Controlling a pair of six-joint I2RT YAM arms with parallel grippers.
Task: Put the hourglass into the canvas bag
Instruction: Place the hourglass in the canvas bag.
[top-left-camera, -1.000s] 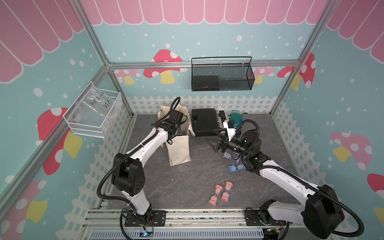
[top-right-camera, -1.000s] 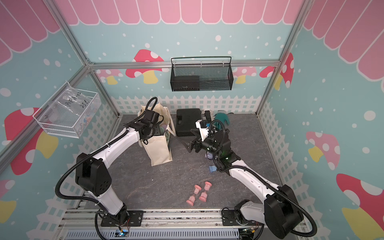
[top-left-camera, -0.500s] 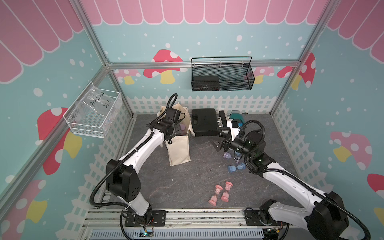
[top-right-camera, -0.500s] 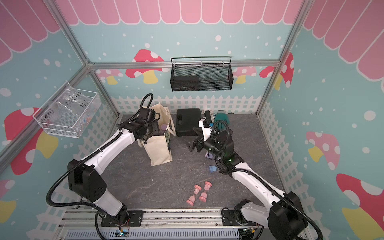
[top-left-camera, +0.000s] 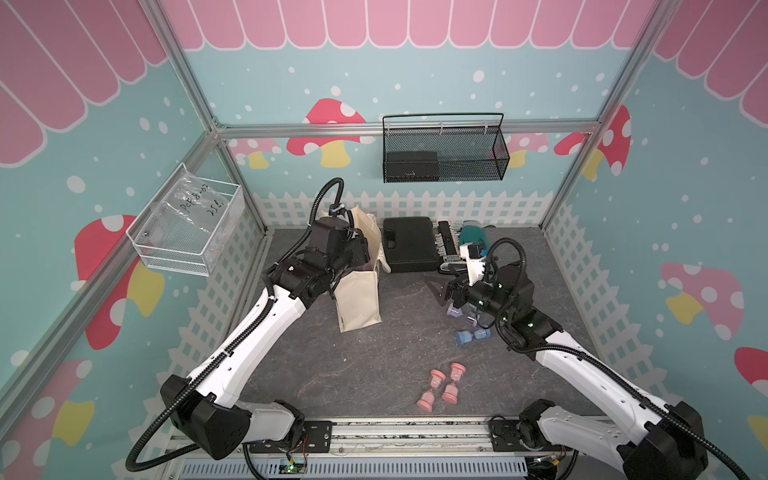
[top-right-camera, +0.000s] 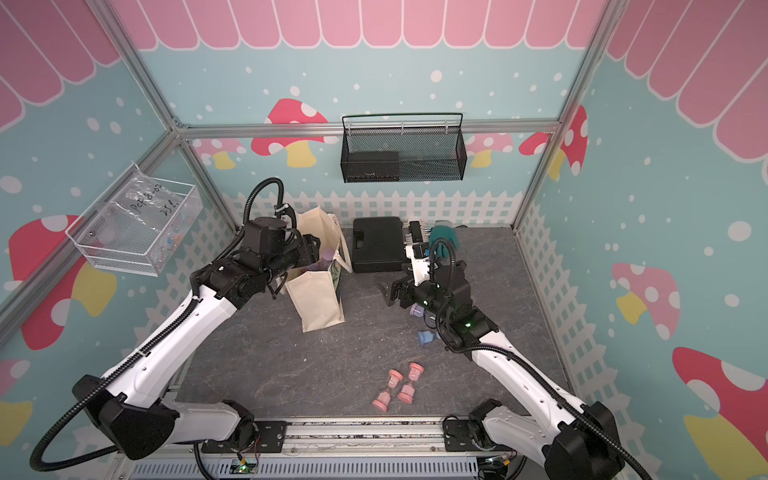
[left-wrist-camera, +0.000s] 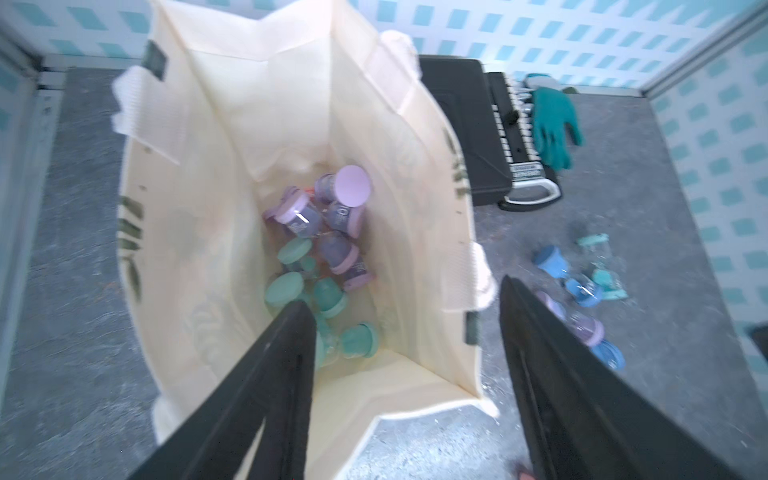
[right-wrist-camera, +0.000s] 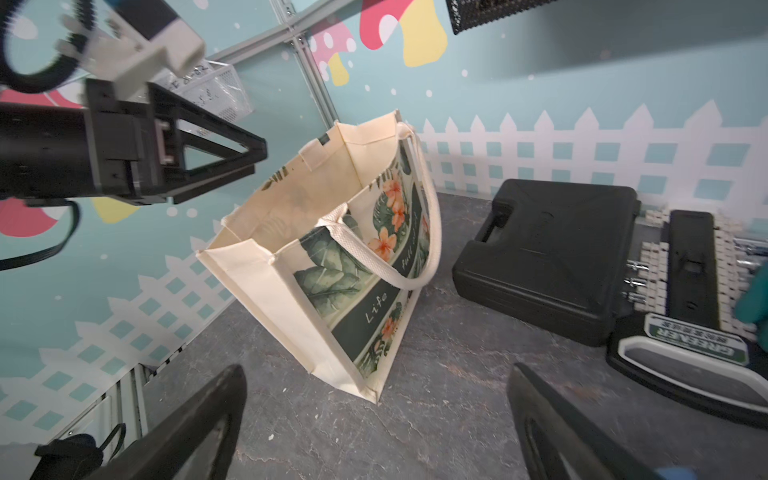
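**Bimanual cell, overhead and wrist views, read from left to right.**

- A clear bin (top-left-camera: 183, 232) hangs on the left wall.
- The left gripper (left-wrist-camera: 403, 295) hovers over the open mouth of the canvas bag (top-left-camera: 359, 299). Its jaws are parted, with nothing between them.
- The bag stands upright on the grey worktop (top-left-camera: 332, 374), towards the back left.
- At the bottom of the bag, purple hourglasses (left-wrist-camera: 340, 208) and teal hourglasses (left-wrist-camera: 291, 286) lie heaped together.
- Just right of the bag lies a flat black case (top-left-camera: 409, 245). Beside it is a socket tray (top-left-camera: 446, 243) with a green glove (top-left-camera: 473, 239) lying partly on it.
- A black wire basket (top-left-camera: 444, 162) hangs on the back wall above them.
- The right gripper (right-wrist-camera: 376, 370) hangs high over the worktop, facing the bag's printed side. Its jaws are spread wide and hold nothing.
- Under the right arm, a loose purple hourglass (top-left-camera: 454, 311) and a blue hourglass (top-left-camera: 463, 337) lie on the worktop, outside the bag.
- Nearer the front edge, two pink hourglasses (top-left-camera: 450, 394) lie close together, well apart from the bag.
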